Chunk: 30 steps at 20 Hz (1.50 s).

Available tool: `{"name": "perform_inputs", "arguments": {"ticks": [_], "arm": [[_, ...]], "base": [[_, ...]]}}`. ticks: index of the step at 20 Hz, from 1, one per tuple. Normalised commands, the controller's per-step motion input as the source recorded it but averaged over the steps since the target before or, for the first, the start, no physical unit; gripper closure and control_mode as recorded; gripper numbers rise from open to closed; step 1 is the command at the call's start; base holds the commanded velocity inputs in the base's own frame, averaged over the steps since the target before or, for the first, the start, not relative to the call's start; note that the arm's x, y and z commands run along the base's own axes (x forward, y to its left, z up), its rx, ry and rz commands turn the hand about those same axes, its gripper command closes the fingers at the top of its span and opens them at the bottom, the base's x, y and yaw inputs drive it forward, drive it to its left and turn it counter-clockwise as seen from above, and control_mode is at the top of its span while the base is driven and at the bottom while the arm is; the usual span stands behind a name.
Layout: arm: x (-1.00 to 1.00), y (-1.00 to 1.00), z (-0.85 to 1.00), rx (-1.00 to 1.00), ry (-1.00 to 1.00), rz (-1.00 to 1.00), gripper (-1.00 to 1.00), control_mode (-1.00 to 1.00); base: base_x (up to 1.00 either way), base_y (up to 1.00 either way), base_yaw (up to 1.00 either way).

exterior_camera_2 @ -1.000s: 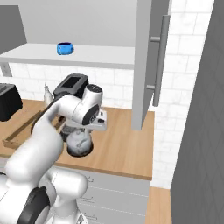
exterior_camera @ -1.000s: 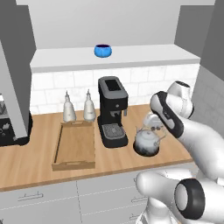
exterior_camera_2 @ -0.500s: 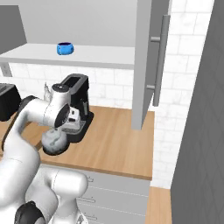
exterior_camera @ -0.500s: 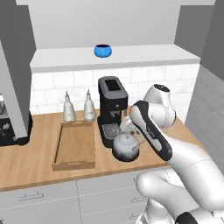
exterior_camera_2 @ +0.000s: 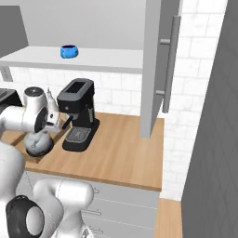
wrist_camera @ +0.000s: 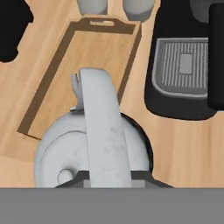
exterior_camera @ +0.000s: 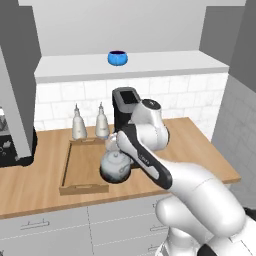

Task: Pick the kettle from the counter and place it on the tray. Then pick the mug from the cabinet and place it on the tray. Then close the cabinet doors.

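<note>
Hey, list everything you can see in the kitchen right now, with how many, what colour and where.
kettle: one, silvery-grey, held above the tray's right front corner
tray: one, light wood, on the counter
counter: one, light-brown wood
mug: one, bright blue, on the cabinet shelf
cabinet door: one in view, grey, open, silver bar handle
coffee machine: one, black, right of the tray
bottles: two, pale, behind the tray
dark appliance: one, black, far left
drawer fronts: grey, below the counter
gripper: one, on the kettle's handle

- A rendered kitchen: long light-brown wooden counter (exterior_camera: pixel 210 150) over grey drawer fronts (exterior_camera: pixel 45 227).
- White tiled backsplash (exterior_camera: pixel 165 100).
- Black coffee machine (exterior_camera_2: pixel 79 114).
- Grey wall cabinet door (exterior_camera_2: pixel 158 60) above.
</note>
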Motion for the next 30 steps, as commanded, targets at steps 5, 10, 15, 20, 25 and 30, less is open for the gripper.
{"name": "perform_inputs", "arguments": {"ticks": [5,10,15,20,25,30], "arm": [[0.43,0.87,0.04,0.00,0.00,-0.13,1.00,-1.00],[0.53,0.55,0.00,0.01,0.00,-0.23,1.00,-1.00],[0.44,0.38,0.00,0.04,0.00,-0.23,1.00,-1.00],[0.43,0.16,-0.11,0.00,0.01,-0.21,1.00,-1.00],[0.38,0.01,-0.19,0.00,0.00,-0.16,1.00,-1.00],[0.27,0.01,-0.12,0.02,0.00,-0.08,1.00,-1.00]], "base": [[0.00,0.00,0.00],[0.00,0.00,0.00],[0.00,0.00,0.00],[0.00,0.00,0.00],[0.00,0.00,0.00],[0.00,0.00,0.00]]}}
